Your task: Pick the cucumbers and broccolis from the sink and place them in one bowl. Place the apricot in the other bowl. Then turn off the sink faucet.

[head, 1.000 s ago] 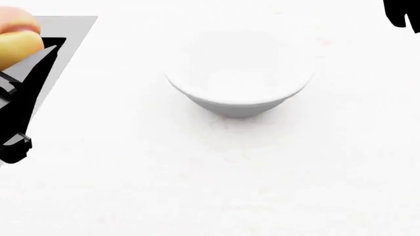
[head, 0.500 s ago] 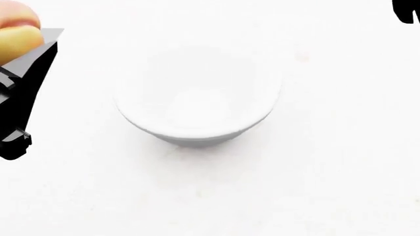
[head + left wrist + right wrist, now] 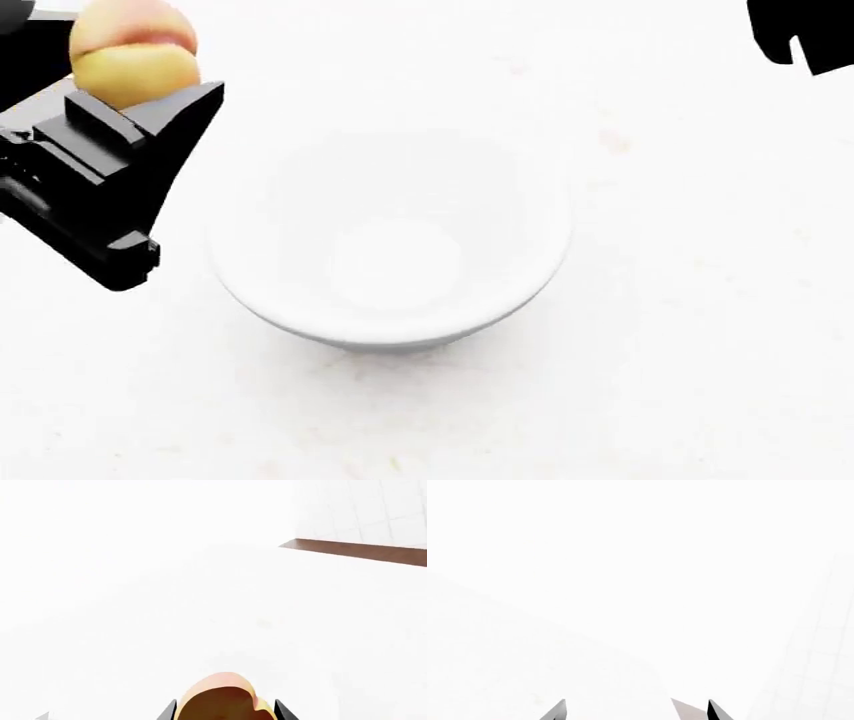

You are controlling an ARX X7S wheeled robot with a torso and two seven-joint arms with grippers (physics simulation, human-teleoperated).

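Note:
My left gripper (image 3: 140, 75) is shut on the yellow-orange apricot (image 3: 131, 52) with a pinkish blush, held above the white counter just left of the plain white bowl (image 3: 390, 235). The bowl is empty. In the left wrist view the apricot (image 3: 223, 697) sits between the two dark fingertips. My right gripper (image 3: 635, 711) is open and empty; only its fingertips show over white counter, and a black part of it shows in the head view's top right corner (image 3: 798, 30). The cucumbers, broccolis, sink and faucet are out of view.
White counter (image 3: 667, 350) surrounds the bowl. In the left wrist view a brown ledge (image 3: 360, 552) and a white tiled wall (image 3: 373, 510) lie far off.
My left gripper has moved right and up into view with the apricot, closer to the bowl. The bowl sits lower and looks larger as the view has shifted.

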